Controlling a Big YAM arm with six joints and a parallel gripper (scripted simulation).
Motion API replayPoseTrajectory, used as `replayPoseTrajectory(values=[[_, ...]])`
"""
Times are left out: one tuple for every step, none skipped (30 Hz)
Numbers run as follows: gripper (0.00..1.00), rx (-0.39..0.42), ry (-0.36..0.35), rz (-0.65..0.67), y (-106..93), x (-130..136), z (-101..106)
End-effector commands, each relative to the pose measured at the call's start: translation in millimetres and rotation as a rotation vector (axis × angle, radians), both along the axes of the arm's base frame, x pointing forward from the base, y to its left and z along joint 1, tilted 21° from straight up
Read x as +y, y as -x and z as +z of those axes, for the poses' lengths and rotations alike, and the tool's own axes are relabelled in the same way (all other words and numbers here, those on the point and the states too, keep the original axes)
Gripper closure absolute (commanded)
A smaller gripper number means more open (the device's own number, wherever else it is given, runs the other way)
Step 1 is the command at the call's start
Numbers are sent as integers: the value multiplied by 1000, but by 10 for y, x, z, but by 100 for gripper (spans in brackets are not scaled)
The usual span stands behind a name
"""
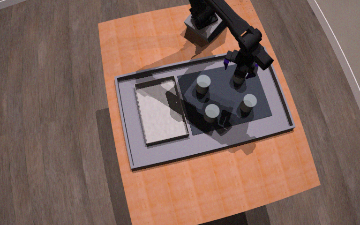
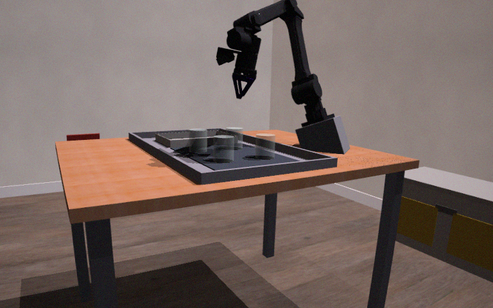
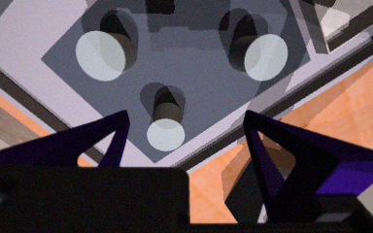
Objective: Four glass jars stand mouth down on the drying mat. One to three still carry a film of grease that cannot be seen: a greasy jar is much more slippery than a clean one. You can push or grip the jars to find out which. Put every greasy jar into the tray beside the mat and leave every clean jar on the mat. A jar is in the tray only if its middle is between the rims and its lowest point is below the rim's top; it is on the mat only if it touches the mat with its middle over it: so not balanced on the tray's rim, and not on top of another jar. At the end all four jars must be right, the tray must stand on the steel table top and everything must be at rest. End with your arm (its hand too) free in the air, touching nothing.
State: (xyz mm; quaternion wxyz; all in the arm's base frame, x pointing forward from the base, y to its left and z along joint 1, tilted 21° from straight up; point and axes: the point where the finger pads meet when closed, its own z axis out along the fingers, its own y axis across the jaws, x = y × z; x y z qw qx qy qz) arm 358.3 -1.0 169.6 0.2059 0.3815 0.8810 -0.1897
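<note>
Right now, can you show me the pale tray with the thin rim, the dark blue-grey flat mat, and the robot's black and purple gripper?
Pale thin-rimmed tray (image 1: 164, 114): top view, its bare floor.
Dark blue-grey flat mat (image 1: 225, 93): top view, bare middle.
Black and purple gripper (image 3: 186, 116): wrist view, between its fingertips.

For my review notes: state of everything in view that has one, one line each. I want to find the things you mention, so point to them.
Claw (image 1: 241, 69) (image 2: 239, 97) (image 3: 186, 116): open, nothing held, above the jars.
Four glass jars: upright, mouth down, apart, on the mat.
Drying mat (image 1: 225, 91) (image 3: 204, 68): flat, jars standing on it.
Tray (image 1: 141, 116) (image 2: 162, 140): upright, no jar inside.
Grease on jars: cannot be seen.
</note>
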Motion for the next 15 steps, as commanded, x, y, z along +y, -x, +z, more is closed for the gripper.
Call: replayPoseTrajectory(values=[[0, -6, 1, 38, -44, -7, 132], [0, 74, -14, 135, -34, -28, 106], [0, 74, -14, 135, -34, -28, 106], [0, 74, -14, 135, -34, -28, 106], [0, 74, -14, 135, -34, -28, 106], [0, 74, -14, 135, -34, -28, 106], [0, 74, -14, 135, -34, -28, 106], [0, 74, -14, 135, -34, -28, 106], [0, 74, -14, 135, -34, -28, 106], [0, 74, -14, 135, -34, -28, 106], [0, 74, -14, 135, -34, -28, 106], [0, 159, -27, 244, -16, -53, 95], [0, 159, -27, 244, -16, -53, 95], [0, 159, -27, 244, -16, -53, 95], [0, 159, -27, 244, -16, -53, 95]])
